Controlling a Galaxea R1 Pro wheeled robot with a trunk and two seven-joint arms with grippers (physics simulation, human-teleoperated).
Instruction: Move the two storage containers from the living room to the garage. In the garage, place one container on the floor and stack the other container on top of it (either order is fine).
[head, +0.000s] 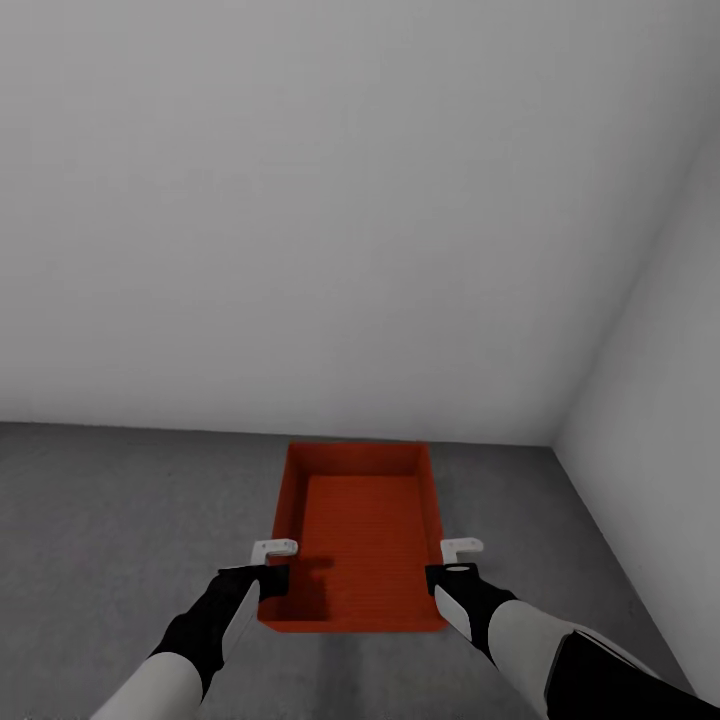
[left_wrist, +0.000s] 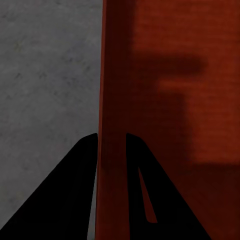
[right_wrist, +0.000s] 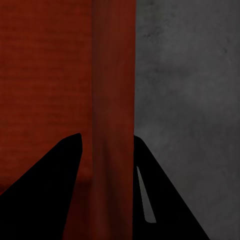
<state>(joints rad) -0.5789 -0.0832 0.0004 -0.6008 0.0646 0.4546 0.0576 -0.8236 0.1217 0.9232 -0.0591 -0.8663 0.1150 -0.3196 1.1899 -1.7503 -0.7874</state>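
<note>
One orange-red storage container (head: 362, 520) lies open-topped on the dark grey floor (head: 120, 520) of the garage, close to the white back wall. My left gripper (head: 274, 566) straddles its left wall near the front corner. In the left wrist view both fingers (left_wrist: 75, 190) press against that ribbed wall (left_wrist: 112, 100), so it is shut on the container. At the matching spot my right gripper (head: 456, 562) straddles the right wall (right_wrist: 114, 100). There the outer finger (right_wrist: 160, 200) touches the wall and a narrow gap shows at the inner finger, so it stands slightly open.
A white wall (head: 300, 200) rises just beyond the container. A second white wall (head: 670, 400) meets it in a corner at the right. Bare concrete stretches away to the left and in front of the container.
</note>
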